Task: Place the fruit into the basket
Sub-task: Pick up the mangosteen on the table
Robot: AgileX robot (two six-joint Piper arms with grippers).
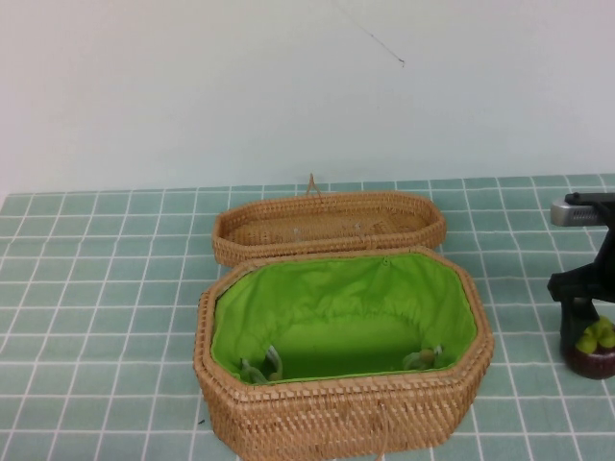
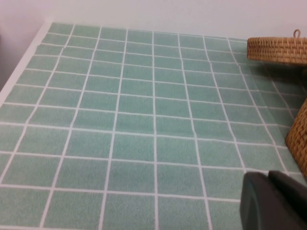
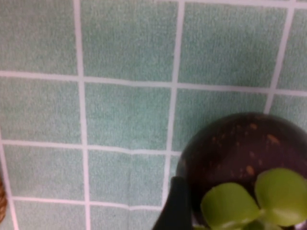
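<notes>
The fruit [image 1: 591, 353] is a small dark maroon ball with green lobes on top. It sits on the tiled cloth at the far right edge, to the right of the basket [image 1: 336, 415]. The basket is a deep octagonal wicker one with bright green lining, open at the table's front middle. My right gripper [image 1: 580, 325] is down right over the fruit, touching or nearly touching it. The fruit fills a corner of the right wrist view [image 3: 240, 153]. My left gripper [image 2: 267, 176] is shut and empty, raised over the cloth to the left of the basket's wall [image 2: 298, 139].
The shallow unlined wicker lid [image 1: 327, 226] lies just behind the basket and also shows in the left wrist view [image 2: 278, 49]. A green tiled cloth [image 1: 106, 288] covers the table. A white wall stands behind.
</notes>
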